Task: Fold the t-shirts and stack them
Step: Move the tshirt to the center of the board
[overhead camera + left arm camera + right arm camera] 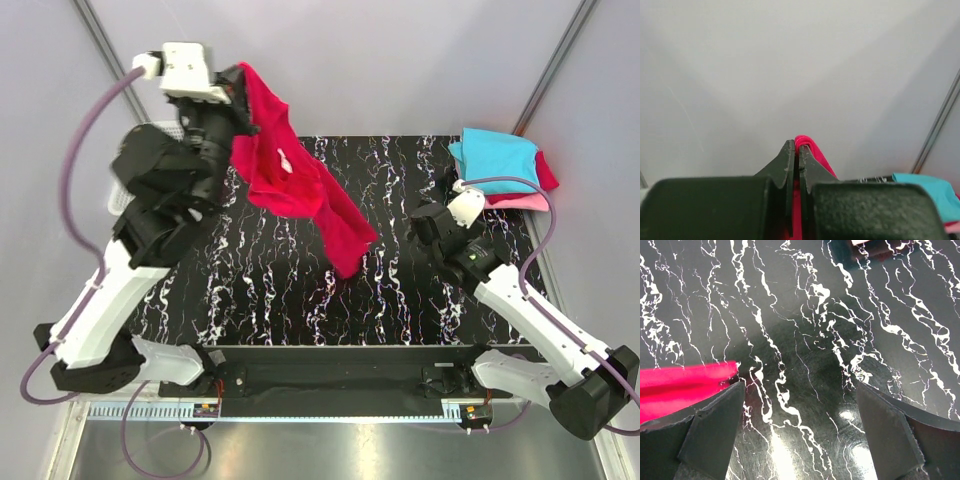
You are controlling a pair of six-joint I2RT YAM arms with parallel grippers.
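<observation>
A bright crimson-red t-shirt (300, 185) with a small white neck label hangs from my left gripper (243, 92), which is raised high at the back left and shut on its top edge. In the left wrist view the red cloth (807, 145) is pinched between the closed fingers of my left gripper (797, 148). The shirt's lower end reaches the middle of the black marbled table (400, 290). My right gripper (425, 222) is open and empty, well above the table right of the shirt; its wrist view shows the red hem (680, 382) at the left, beside my right gripper (800, 390). Folded cyan (500, 155), dark red (546, 172) and pink (528, 201) shirts are stacked at the back right.
A white mesh basket (118, 203) peeks out behind the left arm at the table's left edge. Grey walls with dark frame posts enclose the back. The stack also shows as cyan cloth in the left wrist view (935, 190).
</observation>
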